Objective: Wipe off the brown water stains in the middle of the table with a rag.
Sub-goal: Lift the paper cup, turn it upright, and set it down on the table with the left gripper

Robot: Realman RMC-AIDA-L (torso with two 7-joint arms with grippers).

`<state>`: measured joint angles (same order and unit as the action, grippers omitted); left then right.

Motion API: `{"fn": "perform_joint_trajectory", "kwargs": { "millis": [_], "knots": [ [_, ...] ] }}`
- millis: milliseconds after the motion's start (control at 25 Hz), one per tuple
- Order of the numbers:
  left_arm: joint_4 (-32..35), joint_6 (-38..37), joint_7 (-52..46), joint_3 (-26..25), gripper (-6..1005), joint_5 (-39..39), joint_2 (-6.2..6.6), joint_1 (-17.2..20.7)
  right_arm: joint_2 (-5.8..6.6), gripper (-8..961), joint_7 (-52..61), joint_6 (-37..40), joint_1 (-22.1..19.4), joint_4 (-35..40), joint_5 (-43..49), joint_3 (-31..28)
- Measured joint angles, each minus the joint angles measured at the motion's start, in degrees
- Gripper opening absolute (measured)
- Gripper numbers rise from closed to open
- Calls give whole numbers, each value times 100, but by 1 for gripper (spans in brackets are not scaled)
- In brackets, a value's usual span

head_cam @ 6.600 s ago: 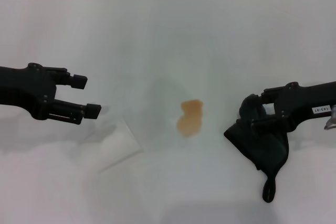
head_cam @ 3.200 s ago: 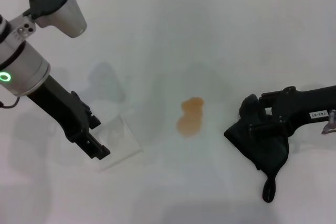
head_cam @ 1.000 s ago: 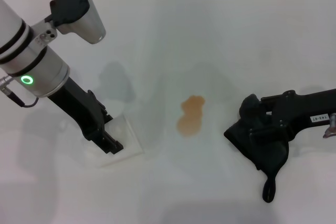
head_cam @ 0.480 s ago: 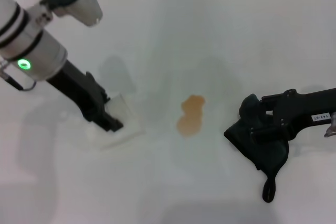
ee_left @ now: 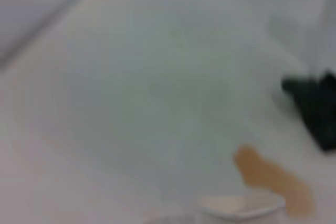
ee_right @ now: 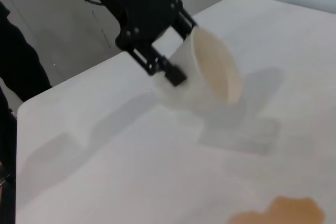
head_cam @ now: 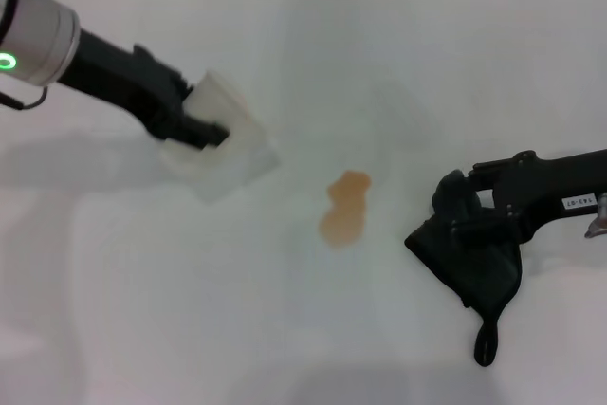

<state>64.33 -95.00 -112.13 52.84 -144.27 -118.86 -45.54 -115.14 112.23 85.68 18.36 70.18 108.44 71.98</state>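
My left gripper (head_cam: 204,128) is clamped on a white cup (head_cam: 223,135), held tilted above the table (head_cam: 303,310); my right gripper (head_cam: 469,208) hovers open above the rag (head_cam: 471,263); the brown water stains (head_cam: 343,207) lie between them, untouched.

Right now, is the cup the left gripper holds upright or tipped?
Tipped: the white cup lies on its side in the left gripper, mouth toward the brown water stains.
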Motion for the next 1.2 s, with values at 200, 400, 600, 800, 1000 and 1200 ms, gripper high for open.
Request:
{"fn": "perform_joint_trajectory", "kwargs": {
  "millis": [200,400,600,800,1000,1200],
  "knots": [
    [187,479,174,-4,588,864,0,400,0,723,0,-51,12,-38,0,-43],
    [168,1008,694,13,587,1759,-13,886,0,723,0,-141,16,-90,2,-44],
    [26,1338,1300,38,587,2460,-31,1279,0,723,-18,-321,25,-104,29,-18],
    [-366,1529,1987,53,588,3091,-37,1563,0,723,-82,-491,28,-207,64,10],
    [-925,1817,3022,261,588,3781,-54,1897,1,723,-211,-649,34,-287,72,53],
    [-1451,1999,3915,361,588,4388,-54,2135,0,723,-356,-779,36,-354,73,79]
  ]
}}
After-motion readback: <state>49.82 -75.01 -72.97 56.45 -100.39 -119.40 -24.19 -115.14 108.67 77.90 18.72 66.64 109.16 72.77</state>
